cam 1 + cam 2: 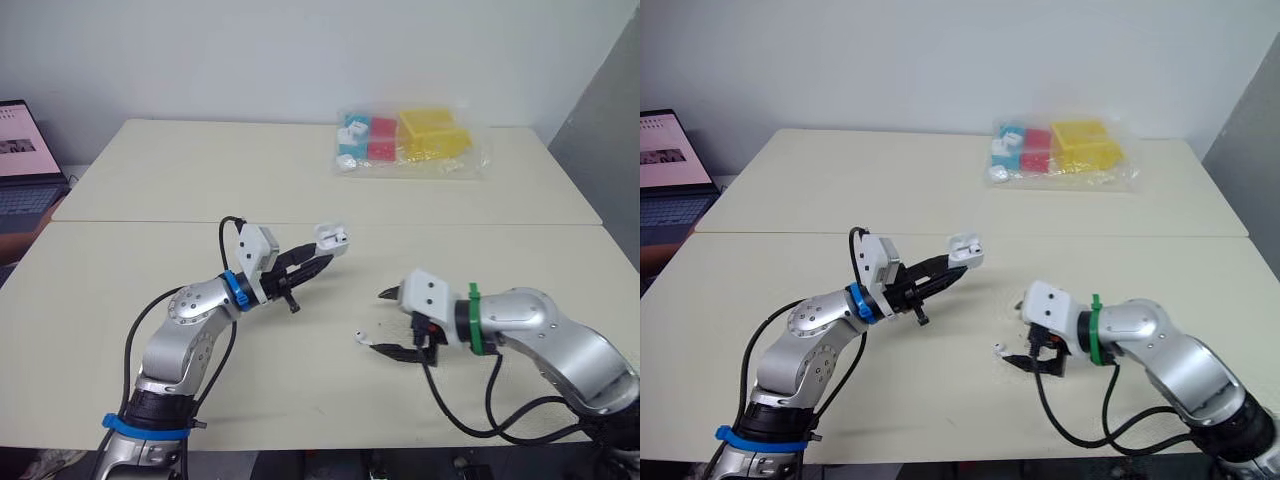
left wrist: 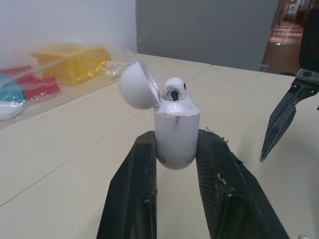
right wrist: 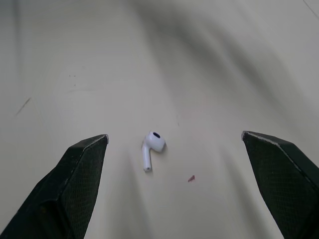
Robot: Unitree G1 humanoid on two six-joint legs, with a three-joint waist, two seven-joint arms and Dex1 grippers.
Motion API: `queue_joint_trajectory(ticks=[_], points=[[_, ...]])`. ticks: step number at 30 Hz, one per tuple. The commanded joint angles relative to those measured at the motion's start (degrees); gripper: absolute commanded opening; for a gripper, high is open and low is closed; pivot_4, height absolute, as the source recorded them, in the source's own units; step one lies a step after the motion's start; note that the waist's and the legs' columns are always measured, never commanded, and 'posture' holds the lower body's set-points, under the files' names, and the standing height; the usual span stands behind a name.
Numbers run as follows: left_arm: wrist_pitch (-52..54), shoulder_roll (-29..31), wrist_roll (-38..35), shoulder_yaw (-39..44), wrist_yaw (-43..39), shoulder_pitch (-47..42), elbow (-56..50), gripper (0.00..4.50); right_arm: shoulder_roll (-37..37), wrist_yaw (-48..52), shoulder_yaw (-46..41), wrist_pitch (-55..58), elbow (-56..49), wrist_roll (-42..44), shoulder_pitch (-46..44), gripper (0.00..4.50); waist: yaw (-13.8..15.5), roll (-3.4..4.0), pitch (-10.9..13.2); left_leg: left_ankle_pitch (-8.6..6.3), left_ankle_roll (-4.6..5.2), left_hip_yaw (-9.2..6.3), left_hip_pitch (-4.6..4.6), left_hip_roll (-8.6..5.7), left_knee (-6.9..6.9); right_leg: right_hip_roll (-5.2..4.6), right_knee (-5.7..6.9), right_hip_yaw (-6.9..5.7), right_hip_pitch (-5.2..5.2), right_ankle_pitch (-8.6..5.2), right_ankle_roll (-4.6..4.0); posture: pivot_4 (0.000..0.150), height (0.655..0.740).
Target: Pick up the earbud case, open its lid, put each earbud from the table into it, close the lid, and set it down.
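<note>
Left gripper (image 1: 318,258) is pinching the glossy white plastic earbud case (image 2: 177,134) above the cream table (image 1: 150,180), lid open, one earbud (image 2: 174,90) seated. Right gripper (image 1: 378,320), fingers spread, is hovering over the small white stemmed earbud (image 3: 152,144) lying on the table. Advice: centre on it, descend, close gently.

The earbud case (image 2: 175,134) is finished in plain white, with grey scuffs on its front. The seated earbud (image 2: 173,92) and the loose earbud (image 3: 151,147) are white, each marked with a small black grille. The desk (image 1: 200,180) is coloured pale cream. The left tool (image 1: 325,256) and right tool (image 3: 173,135) are black, finely cross-hatched. A clear bag (image 1: 410,142) is filled with yellow, red and teal.
</note>
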Motion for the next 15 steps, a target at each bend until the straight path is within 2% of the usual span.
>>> queue_joint_trajectory(ticks=[1,8,15], points=[[-0.8,1.0,-0.4,2.0,-0.2,-0.1,-1.7,0.73,2.0,-3.0,2.6,3.2,-0.4,-2.3,-1.8,4.50,0.0,0.00,0.0,0.00,0.00,0.00,-0.01,0.00,0.01,0.00,0.00,-0.01,0.00,0.00,0.00,0.150,0.7400],[0.3,2.2,-0.9,2.2,-0.6,0.3,-2.5,0.73,7.6,-7.9,7.6,4.4,3.6,-6.8,-1.2,4.50,0.0,0.00,0.0,0.00,0.00,0.02,-0.03,-0.01,0.01,-0.03,-0.01,0.02,-0.02,0.00,0.00,0.150,0.7400],[0.7,2.1,-0.7,2.1,-0.7,0.0,-2.6,0.73,8.6,-7.8,10.1,0.5,9.7,-10.4,-0.3,4.50,0.0,-0.01,0.0,0.00,0.00,0.02,0.00,-0.01,0.01,-0.02,0.01,0.01,-0.01,0.00,0.00,0.150,0.7400]])
